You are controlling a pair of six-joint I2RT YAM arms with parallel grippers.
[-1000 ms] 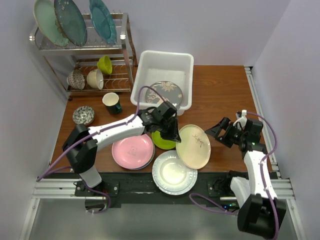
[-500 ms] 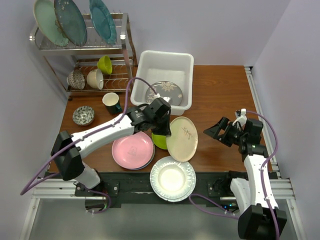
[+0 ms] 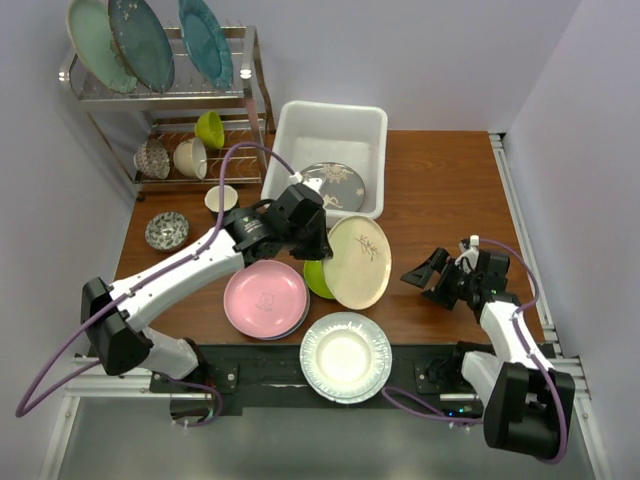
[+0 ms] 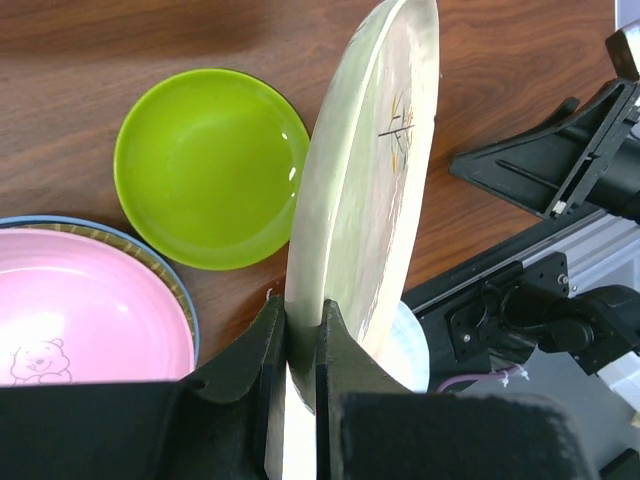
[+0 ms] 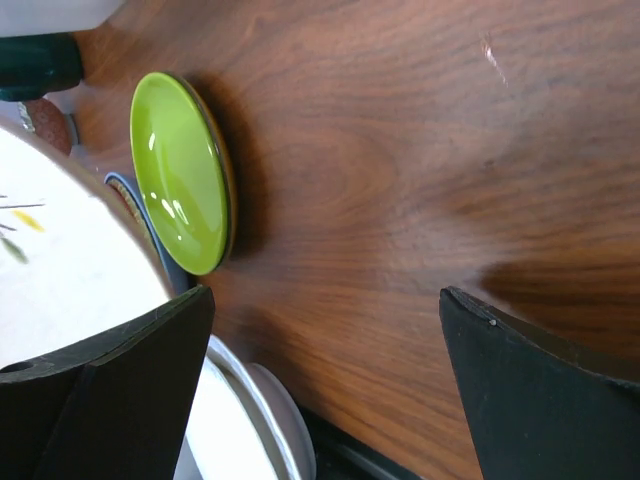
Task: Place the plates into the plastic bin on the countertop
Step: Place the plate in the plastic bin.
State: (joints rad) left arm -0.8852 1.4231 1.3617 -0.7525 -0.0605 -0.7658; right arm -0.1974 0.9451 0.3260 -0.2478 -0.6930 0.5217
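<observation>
Over the last second the left claw [image 3: 318, 243], clamped on the rim of the cream plate [image 3: 360, 262], had carried it tilted above the tabletop [image 3: 440, 190] toward 11 o'clock. It was now nearer the plastic bin [image 3: 300, 120], where a grey plate [image 3: 335, 185] already lay. The right claw [image 3: 426, 276], jaws wide apart, held nothing. The drop into the bin looked close.

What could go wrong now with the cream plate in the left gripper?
The left gripper pinches the cream plate only at its rim, on edge, so it may slip. Moved to the plastic bin, it could clip the near wall or strike the grey plate inside.
</observation>
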